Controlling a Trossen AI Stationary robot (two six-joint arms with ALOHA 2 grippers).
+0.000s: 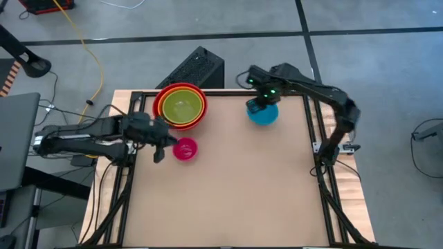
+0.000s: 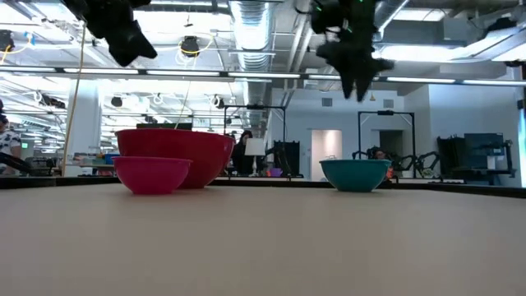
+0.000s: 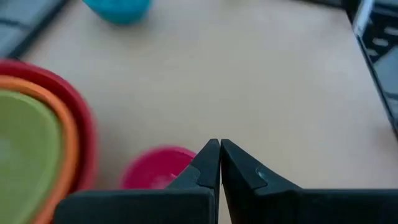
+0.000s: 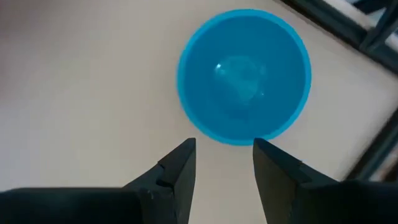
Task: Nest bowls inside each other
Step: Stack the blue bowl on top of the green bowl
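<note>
At the far left of the table, a lime green bowl (image 1: 182, 107) sits nested in an orange bowl (image 1: 160, 102), which sits in a red bowl (image 1: 199, 119). A small magenta pink bowl (image 1: 185, 149) stands upright on the table just in front of that stack. A blue bowl (image 4: 244, 76) stands upright at the far right. My left gripper (image 3: 219, 148) hangs shut in the air beside the pink bowl, touching nothing. My right gripper (image 4: 224, 149) hovers open above the blue bowl, its fingers pointing down, clear of the rim.
Black frame rails (image 1: 320, 145) run along the table's left and right edges. A dark box (image 1: 197, 69) stands behind the far edge. The middle and near part of the tabletop (image 1: 235, 194) is bare brown board.
</note>
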